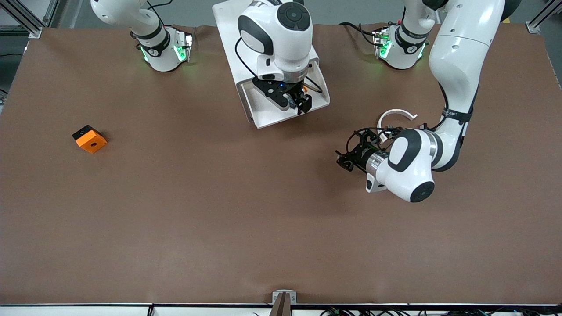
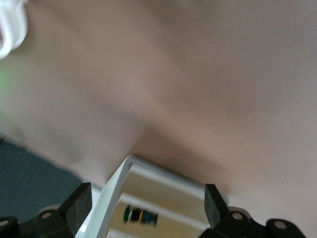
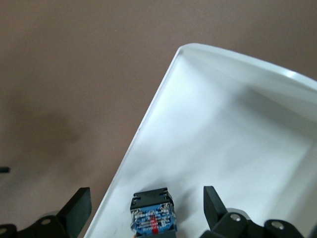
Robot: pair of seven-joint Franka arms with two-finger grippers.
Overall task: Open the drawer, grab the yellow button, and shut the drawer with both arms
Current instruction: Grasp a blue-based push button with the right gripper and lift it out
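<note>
drawer (image 1: 287,115) is pulled out near the tabletop's (image 1: 219,210) base-side edge, so you have room to reach in. right end effector (image 1: 298,102) hangs over it, fingers spread, straddling the button (image 3: 152,214) on the drawer floor by a side wall, placed for a pinch. left end effector (image 1: 347,158) waits spread over bare tabletop, likely kept for closing. only the right wrist view shows the button's blue body clearly; only the front view shows the orange block (image 1: 89,139) toward the right arm's end.

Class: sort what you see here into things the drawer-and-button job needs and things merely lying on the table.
Job: drawer, open; button in it; right gripper open over it; left gripper open, low over the table.

Lying about: orange block; white ring.
</note>
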